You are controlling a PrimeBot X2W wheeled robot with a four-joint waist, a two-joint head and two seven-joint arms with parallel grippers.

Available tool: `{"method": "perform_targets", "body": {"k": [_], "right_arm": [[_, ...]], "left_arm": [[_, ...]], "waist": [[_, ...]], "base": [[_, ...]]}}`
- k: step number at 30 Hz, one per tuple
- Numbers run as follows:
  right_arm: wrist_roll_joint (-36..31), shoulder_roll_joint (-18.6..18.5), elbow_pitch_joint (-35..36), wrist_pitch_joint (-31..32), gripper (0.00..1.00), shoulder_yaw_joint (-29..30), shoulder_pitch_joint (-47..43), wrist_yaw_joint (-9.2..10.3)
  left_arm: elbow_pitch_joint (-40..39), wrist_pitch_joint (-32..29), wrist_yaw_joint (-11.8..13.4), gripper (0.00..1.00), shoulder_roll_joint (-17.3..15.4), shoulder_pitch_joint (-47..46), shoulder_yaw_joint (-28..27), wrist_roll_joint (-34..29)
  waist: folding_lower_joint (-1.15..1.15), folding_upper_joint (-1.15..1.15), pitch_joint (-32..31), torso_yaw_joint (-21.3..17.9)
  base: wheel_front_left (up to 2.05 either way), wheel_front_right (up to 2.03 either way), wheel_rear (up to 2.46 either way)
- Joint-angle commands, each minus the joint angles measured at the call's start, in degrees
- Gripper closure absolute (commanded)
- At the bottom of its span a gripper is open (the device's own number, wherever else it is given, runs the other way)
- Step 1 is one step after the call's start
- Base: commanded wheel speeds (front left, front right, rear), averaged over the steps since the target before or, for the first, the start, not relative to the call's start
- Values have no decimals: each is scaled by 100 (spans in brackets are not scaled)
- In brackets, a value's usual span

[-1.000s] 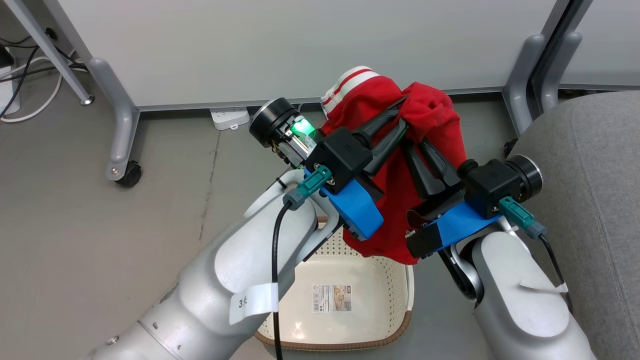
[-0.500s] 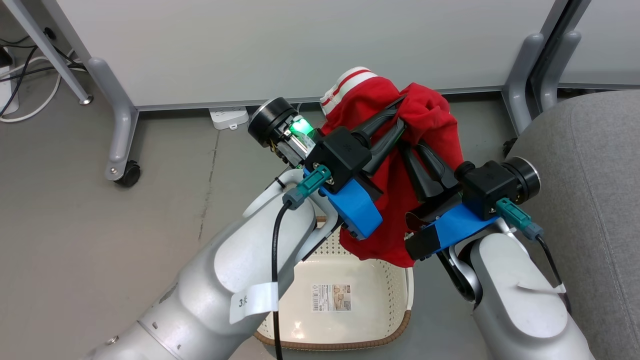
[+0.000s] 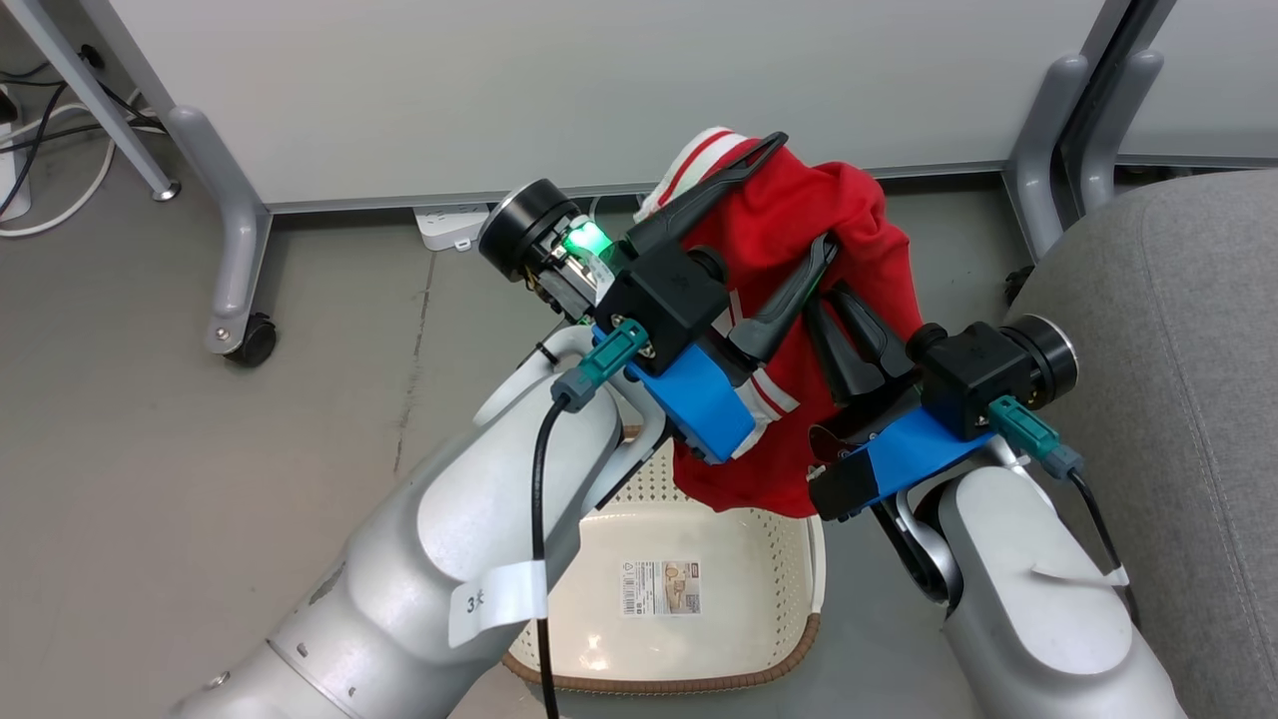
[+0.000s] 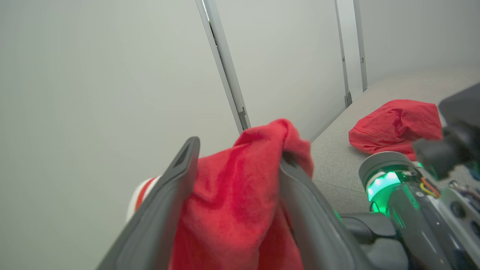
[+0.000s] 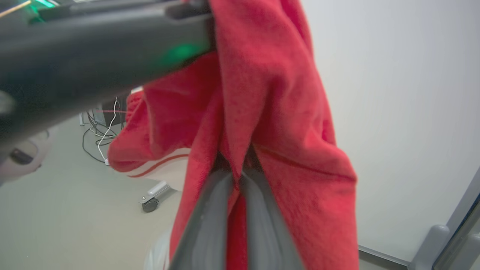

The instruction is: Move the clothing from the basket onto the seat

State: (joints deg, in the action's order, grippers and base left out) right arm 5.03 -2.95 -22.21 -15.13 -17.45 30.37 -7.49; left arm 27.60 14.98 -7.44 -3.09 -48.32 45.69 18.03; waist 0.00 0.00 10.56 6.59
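The right hand (image 3: 827, 295) is shut tight on the red garment (image 3: 869, 250). A fold of the cloth is pinched between its two fingers, as the right wrist view shows close up. The left hand (image 3: 805, 190) is open, with its two fingers spread wide, and the top of the same garment lies loose between them. The garment hangs in the air between the two hands. Its white striped trim (image 3: 684, 165) is at the top left, and its bottom edge is just above the far rim of the basket (image 3: 789, 559). The basket sits on the floor (image 3: 200, 479) below the arms, and a printed label (image 3: 661, 587) shows on its bottom. The grey seat (image 3: 1178, 350) is on the right, just beside the right arm, with a strip of floor between it and the basket. A second red garment (image 4: 393, 123) lies on the seat. Behind the hands stands a white panel (image 3: 599, 90) on grey legs (image 3: 235, 250). A wide stretch of floor lies on the left.
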Motion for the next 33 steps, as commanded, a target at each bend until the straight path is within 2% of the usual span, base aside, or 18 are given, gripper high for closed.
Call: {"method": "perform_targets", "body": {"k": [1,14,33], "right_arm": [[-14,11,-17,-3,100,-3,37,-1],[-13,10,19,-3,100,225,90,-1],[-252,6,308,-3,100,1079,-49,-1]], "left_arm": [[-42,30,2,0,18,37,-36,-57],[-27,30,0,0,13,91,-115,-185],[-12,29,-2,0,-156,155,87,-196]], "waist": [[0,0,6,-5],[0,0,128,-176],[0,0,461,-870]], "base": [[0,0,0],[0,0,0],[0,0,0]]}}
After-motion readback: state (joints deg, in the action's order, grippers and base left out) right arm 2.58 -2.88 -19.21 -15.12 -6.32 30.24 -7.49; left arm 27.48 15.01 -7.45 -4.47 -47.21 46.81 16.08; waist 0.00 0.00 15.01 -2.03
